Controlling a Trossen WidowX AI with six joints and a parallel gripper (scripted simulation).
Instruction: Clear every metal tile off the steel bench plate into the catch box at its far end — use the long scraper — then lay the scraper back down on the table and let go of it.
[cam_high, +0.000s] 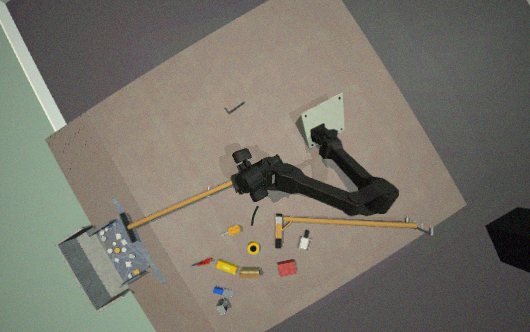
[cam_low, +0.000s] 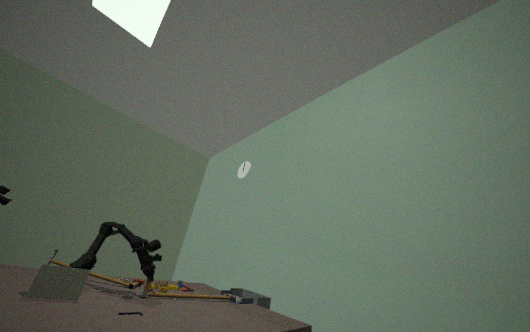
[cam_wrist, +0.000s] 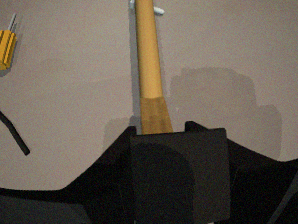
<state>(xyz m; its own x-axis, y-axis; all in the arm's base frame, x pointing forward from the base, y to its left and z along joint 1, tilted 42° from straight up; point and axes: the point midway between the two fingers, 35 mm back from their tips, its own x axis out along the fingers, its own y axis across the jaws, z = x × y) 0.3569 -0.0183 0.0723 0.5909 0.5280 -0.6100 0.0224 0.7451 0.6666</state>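
The long scraper (cam_high: 180, 206) (cam_low: 190, 296) (cam_wrist: 150, 55) has a wooden handle and a dark blade (cam_high: 131, 231). The blade is at the near side of the steel bench plate (cam_high: 142, 254), beside the tiles. My gripper (cam_high: 237, 184) (cam_low: 149, 278) (cam_wrist: 160, 131) is shut on the scraper's dark grip block at the handle's near end. Several small white and orange metal tiles (cam_high: 118, 237) lie spread over the plate. The grey catch box (cam_high: 80, 267) (cam_low: 257, 297) adjoins the plate's far end. Whether the blade touches the plate is unclear.
A second wooden-handled tool (cam_high: 350, 222) with a crosspiece lies right of the scraper. Between them are a black curved piece (cam_high: 254, 215), an orange screwdriver (cam_high: 234, 230) (cam_wrist: 6, 49) and a yellow ring (cam_high: 253, 248). A yellow block (cam_high: 227, 266) and red block (cam_high: 287, 268) lie beyond. A hex key (cam_high: 234, 108) lies opposite.
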